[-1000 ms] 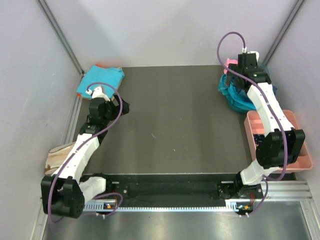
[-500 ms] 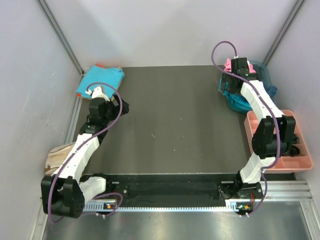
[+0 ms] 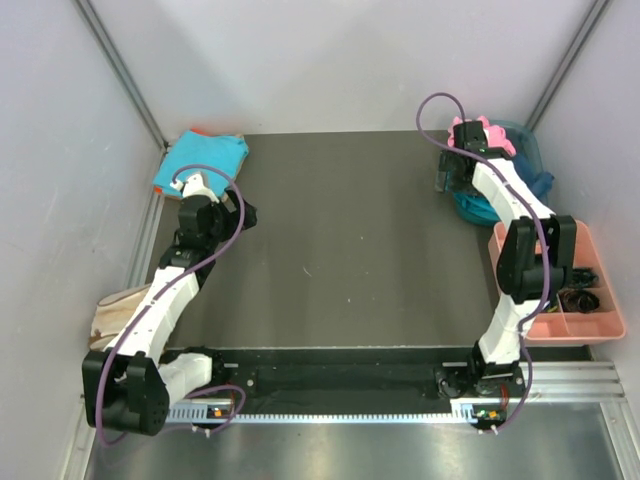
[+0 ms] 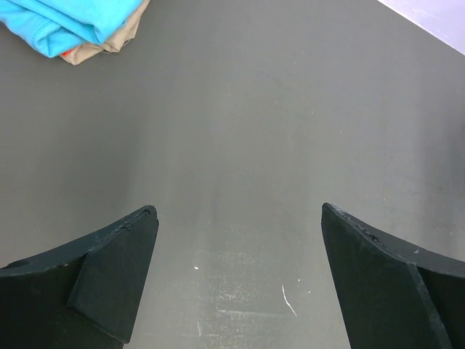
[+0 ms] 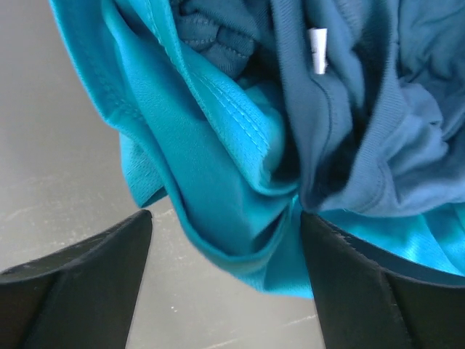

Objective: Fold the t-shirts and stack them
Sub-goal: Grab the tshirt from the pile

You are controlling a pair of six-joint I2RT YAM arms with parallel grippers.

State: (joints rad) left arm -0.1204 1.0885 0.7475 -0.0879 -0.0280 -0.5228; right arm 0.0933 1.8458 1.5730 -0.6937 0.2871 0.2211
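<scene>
A folded stack with a bright blue t-shirt [image 3: 200,160] on top lies at the table's back left; its corner shows in the left wrist view [image 4: 69,25], over a tan layer. A crumpled pile of teal and dark blue t-shirts [image 3: 490,190] with a pink one [image 3: 482,132] lies at the back right. My right gripper [image 3: 452,172] is open at the pile's left edge; in its wrist view a teal fold [image 5: 218,182] hangs between the open fingers [image 5: 378,291]. My left gripper [image 4: 236,276] is open and empty over bare table, right of the folded stack.
A pink compartment tray [image 3: 590,325] stands at the right edge beside the right arm. A tan cloth [image 3: 115,310] lies off the table's left side. Grey walls close in on three sides. The dark table surface [image 3: 340,240] lies between the arms.
The right arm swung left and its gripper came down to the left edge of the crumpled pile, uncovering the pink shirt. The left arm has not moved.
</scene>
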